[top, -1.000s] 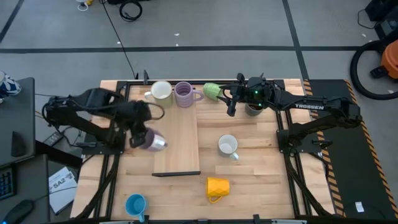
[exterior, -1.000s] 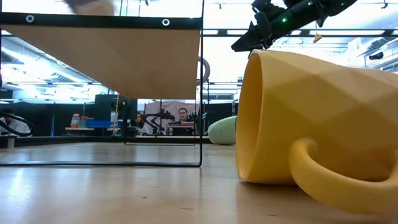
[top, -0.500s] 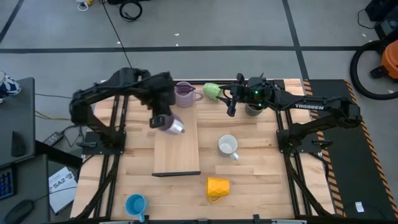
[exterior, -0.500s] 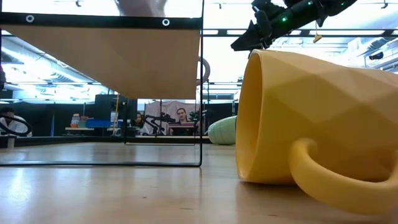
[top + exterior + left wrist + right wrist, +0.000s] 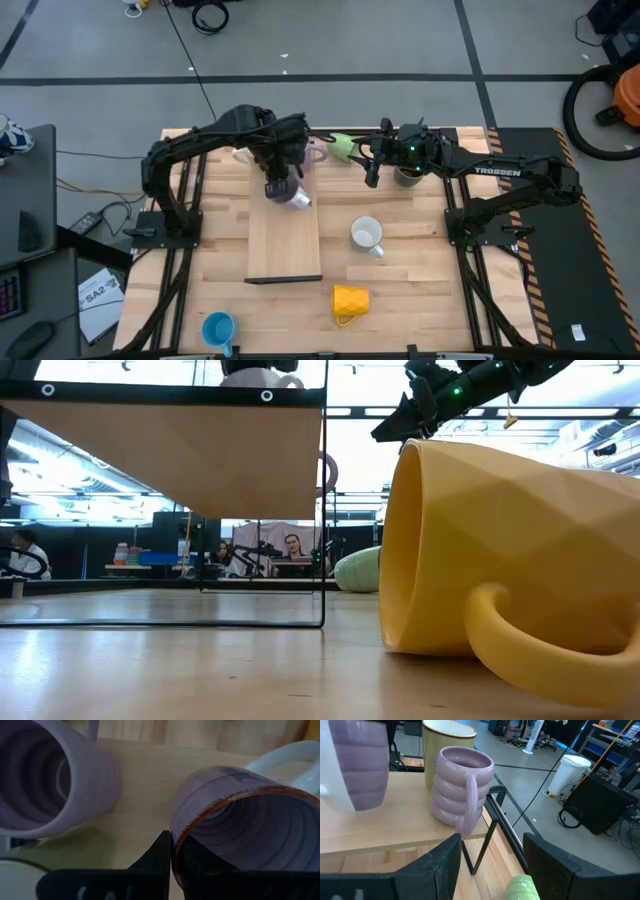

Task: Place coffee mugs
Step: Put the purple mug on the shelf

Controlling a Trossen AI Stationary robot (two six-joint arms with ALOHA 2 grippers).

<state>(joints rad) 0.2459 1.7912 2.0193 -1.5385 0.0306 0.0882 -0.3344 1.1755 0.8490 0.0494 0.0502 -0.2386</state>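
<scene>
The left gripper has its jaws pinched tight on the rim of a lavender mug, one finger inside the cup and one outside. It holds the mug up over the raised wooden shelf, at about 11 o'clock from the middle of the table.

The right gripper hangs at about 1 o'clock, near the far edge. Its jaws are wide apart with nothing between them. They point toward a light green mug lying on its side just beside them.

A second lavender mug stands upright on the far end of the shelf, close to the held one. A cream mug stands next to it, partly hidden under the left arm when seen from above.

On the table, a white mug lies at about 3 o'clock. A yellow mug lies on its side at about 5 o'clock. A blue mug sits upright at about 7 o'clock, near the front edge. A dark mug is mostly hidden under the right arm.
</scene>
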